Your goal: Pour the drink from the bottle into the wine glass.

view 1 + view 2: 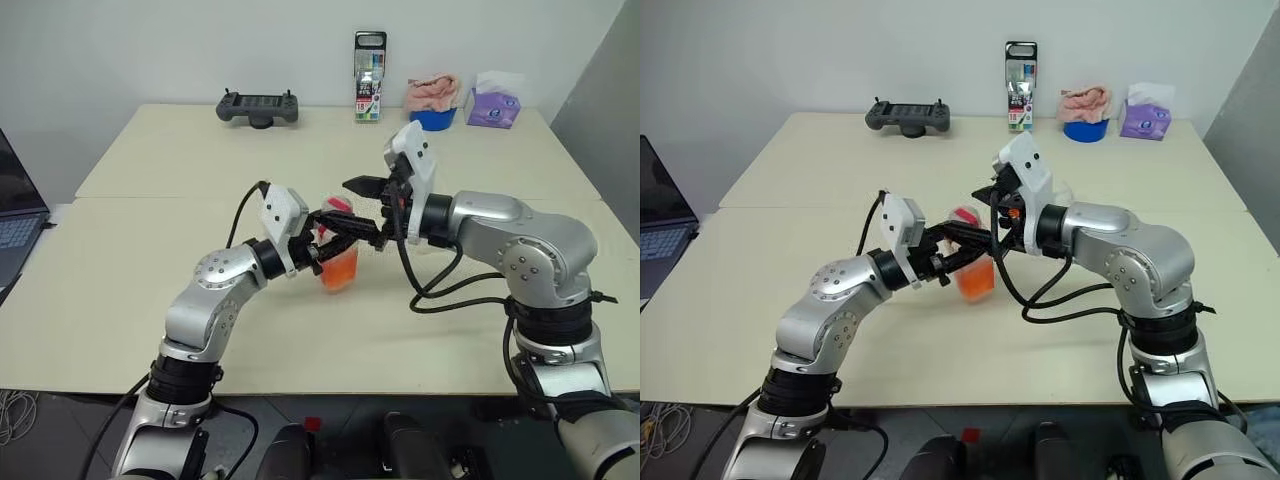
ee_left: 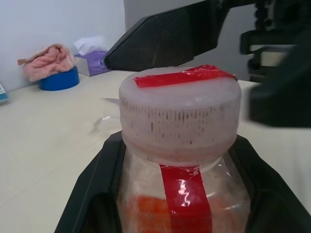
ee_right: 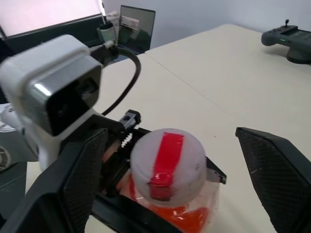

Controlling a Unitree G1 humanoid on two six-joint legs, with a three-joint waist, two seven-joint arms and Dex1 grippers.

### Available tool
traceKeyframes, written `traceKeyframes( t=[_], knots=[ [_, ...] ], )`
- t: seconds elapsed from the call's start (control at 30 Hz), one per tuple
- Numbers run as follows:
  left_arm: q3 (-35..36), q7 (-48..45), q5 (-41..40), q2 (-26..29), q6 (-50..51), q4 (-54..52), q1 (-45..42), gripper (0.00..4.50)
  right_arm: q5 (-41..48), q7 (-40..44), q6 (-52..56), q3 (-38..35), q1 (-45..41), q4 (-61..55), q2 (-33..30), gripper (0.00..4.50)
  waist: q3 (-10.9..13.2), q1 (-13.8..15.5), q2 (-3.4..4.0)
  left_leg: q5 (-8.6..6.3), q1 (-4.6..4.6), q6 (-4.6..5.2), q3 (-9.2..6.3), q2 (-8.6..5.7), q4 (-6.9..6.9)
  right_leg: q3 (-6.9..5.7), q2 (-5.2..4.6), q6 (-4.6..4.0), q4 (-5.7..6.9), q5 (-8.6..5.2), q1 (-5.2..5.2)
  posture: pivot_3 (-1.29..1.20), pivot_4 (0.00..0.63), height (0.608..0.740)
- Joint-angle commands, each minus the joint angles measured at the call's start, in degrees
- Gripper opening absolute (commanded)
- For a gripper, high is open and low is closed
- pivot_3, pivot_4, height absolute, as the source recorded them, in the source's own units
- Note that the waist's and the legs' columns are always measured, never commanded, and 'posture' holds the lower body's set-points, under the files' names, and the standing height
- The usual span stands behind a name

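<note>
Mid-frame, left gripper (image 1: 335, 240) clamped on the bottle (image 1: 339, 262) body, cap (image 3: 167, 165) on; right gripper (image 3: 170, 194) jaws apart, straddling the cap.

A wide pale beige tabletop (image 1: 150, 310) with a seam across its middle carries everything. At its far edge, left of centre, lies a dark grey handheld controller (image 1: 258, 108). To the right of it stands a tall clear box of coloured pens with a black cap (image 1: 369, 91). Further right sits a blue round bowl holding a crumpled pink cloth (image 1: 434, 99), then a purple tissue box (image 1: 495, 106). An open laptop (image 1: 17, 215) sits at the left edge.
</note>
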Motion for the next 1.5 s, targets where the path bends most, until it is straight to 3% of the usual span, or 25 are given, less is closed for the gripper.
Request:
traceKeyframes(
  t=[0.03,0.2,0.37,0.43,0.53,0.63,0.9,1.17,1.3,1.5],
  knots=[
    [0.28,0.12,-0.32,-0.3,-0.88,-3.19,-0.77,2.14,-1.41,-0.8,-1.19,0.2,-0.54,-0.55,-0.03,3.58,0.0,0.01,0.0,0.0,0.0,0.0,0.0,0.0,0.0,0.0,0.0,0.0,-0.01,0.0,0.0,0.0,0.15,0.74],
    [0.36,0.21,-0.43,-0.45,-0.73,-3.11,-1.05,2.14,-2.59,-0.79,-1.2,0.73,-0.6,-0.14,-0.54,1.81,0.0,0.0,0.0,0.0,0.0,0.0,-0.03,0.01,-0.02,-0.03,0.0,0.0,0.0,0.0,-0.01,0.0,0.15,0.74],
    [0.62,0.01,-0.72,-0.2,-0.54,-3.19,-1.43,2.14,-4.02,0.48,-2.4,1.88,-0.66,1.11,-2.51,1.8,0.0,-0.01,0.0,0.0,0.0,0.0,-0.01,0.0,-0.01,-0.02,0.0,0.0,-0.01,0.0,0.0,0.0,0.15,0.74],
    [0.84,-0.79,-1.65,0.08,0.08,-3.45,-1.89,2.14,-4.1,5.83,-7.78,1.87,-0.62,2.14,-4.41,1.8,0.0,-0.02,0.0,0.0,0.0,0.0,-0.02,0.0,-0.01,-0.02,0.0,0.0,-0.01,0.0,0.0,0.0,0.15,0.74],
    [1.21,-2.89,-4.78,0.53,2.83,-4.58,-2.63,2.14,4.62,26.9,-14.06,-0.1,1.42,0.82,-9.05,1.8,0.06,0.12,-0.07,0.0,-0.02,0.01,0.0,-0.02,-0.01,-0.02,0.0,0.01,-0.08,-0.01,0.02,0.0,0.15,0.74],
    [0.8,-4.53,-6.68,0.83,5.0,-5.51,-3.57,2.14,5.76,44.25,-18.22,3.25,3.1,-0.16,-16.58,1.8,0.07,0.33,-0.08,-0.01,-0.08,0.02,-0.03,-0.04,-0.01,-0.07,-0.02,0.02,-0.21,-0.01,0.07,0.0,0.15,0.74],
    [-0.21,-5.13,-8.3,1.11,7.49,-7.46,-5.52,2.14,-1.47,49.79,-23.79,6.7,-4.03,12.21,-16.33,1.8,0.14,-0.95,-0.11,-0.01,0.17,0.03,0.07,0.2,-0.02,0.01,0.23,0.11,-0.03,-0.1,0.07,0.0,0.15,0.74],
    [-0.73,-4.69,-7.15,0.94,6.35,-6.62,-5.32,2.14,-0.52,48.93,-21.06,4.98,-4.53,11.26,-16.07,4.5,0.16,-0.38,-0.1,0.0,0.04,0.01,0.02,0.08,-0.01,0.03,0.05,-0.01,-0.05,-0.03,0.03,0.0,0.15,0.74],
    [-0.79,-4.78,-6.88,0.84,5.89,-6.04,-5.58,2.14,-1.08,44.07,-21.0,3.04,-3.43,9.23,-15.15,4.5,0.16,0.1,-0.1,0.0,0.02,0.0,0.03,0.03,0.0,0.03,-0.03,-0.01,-0.09,-0.03,0.04,0.0,0.15,0.74],
    [-0.88,-5.26,-6.18,0.75,4.77,-4.23,-6.25,2.14,-1.43,27.75,-12.43,0.43,0.69,0.69,-12.95,4.5,0.16,0.13,-0.1,0.01,0.02,-0.01,0.04,0.02,0.0,0.03,-0.03,-0.01,-0.08,-0.04,0.03,0.0,0.15,0.74]
  ],
)
